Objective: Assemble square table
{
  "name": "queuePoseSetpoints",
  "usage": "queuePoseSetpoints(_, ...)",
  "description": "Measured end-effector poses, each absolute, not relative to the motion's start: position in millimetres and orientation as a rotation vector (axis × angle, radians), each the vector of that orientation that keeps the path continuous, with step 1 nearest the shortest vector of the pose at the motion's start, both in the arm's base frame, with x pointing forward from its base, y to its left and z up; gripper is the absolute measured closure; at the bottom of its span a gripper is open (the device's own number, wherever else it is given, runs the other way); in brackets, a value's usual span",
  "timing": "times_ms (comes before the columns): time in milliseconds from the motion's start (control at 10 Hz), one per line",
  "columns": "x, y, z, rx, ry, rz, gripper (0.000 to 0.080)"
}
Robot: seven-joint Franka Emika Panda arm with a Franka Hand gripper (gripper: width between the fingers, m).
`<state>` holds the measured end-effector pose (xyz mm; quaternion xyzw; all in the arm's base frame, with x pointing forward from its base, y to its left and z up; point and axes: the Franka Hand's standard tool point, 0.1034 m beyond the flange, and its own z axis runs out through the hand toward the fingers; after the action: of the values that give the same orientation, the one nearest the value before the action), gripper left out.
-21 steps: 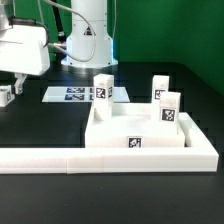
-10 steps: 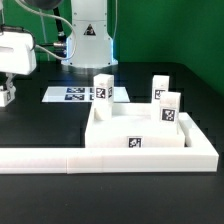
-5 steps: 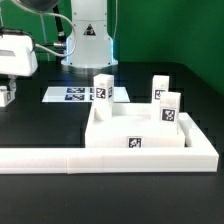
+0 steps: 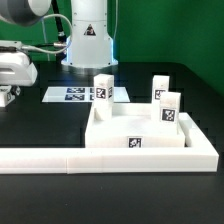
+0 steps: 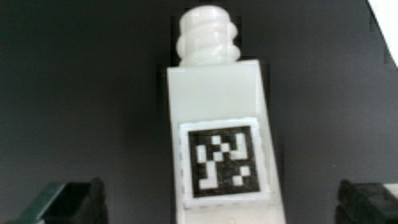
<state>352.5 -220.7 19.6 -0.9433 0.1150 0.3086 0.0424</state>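
Leg under the wrist (image 5: 219, 130): a white rectangular block lying flat on the black tabletop (image 5: 71, 90), a ribbed screw-like peg on one short end, a black-and-white tag on its upper face toward the other end.
Leg's axis: its long axis runs across the tabletop surface, not upright; the peg end points away from the fingers, the tagged end lies between them.
Leg's place: in the exterior view a small white piece (image 4: 5, 96) shows at the tabletop's edge on the exterior view's left, just under the arm's hand, well apart from the tray.
Gripper (image 5: 221, 203): its dark fingers (image 5: 63, 202) stand wide apart, one on each side of the leg's tagged end, touching neither side.
Tray top (image 4: 140, 135): a white square tray with a raised rim, a tag on its near wall, near the tabletop's front edge.
Standing legs: three white tagged blocks upright, one (image 4: 103, 88) at the tray's far corner on the exterior view's left, two (image 4: 160, 88) (image 4: 170, 108) along the side on the exterior view's right.
Border bar (image 4: 60, 159): long, white, along the front edge, touching the tray.
Marker board (image 4: 75, 94): flat, behind the tray.
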Motion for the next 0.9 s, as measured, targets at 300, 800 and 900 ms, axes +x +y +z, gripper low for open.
queuePoseSetpoints(300, 340.3, -220.0, 15.5, -2.759, 0.326, 1.233, 0.015)
queuePoseSetpoints(800, 334.6, -218.2, 8.3, -2.72, 0.315, 1.331, 0.0162)
queuePoseSetpoints(900, 334.8, -217.8, 8.2, -2.72, 0.314, 1.331, 0.0332)
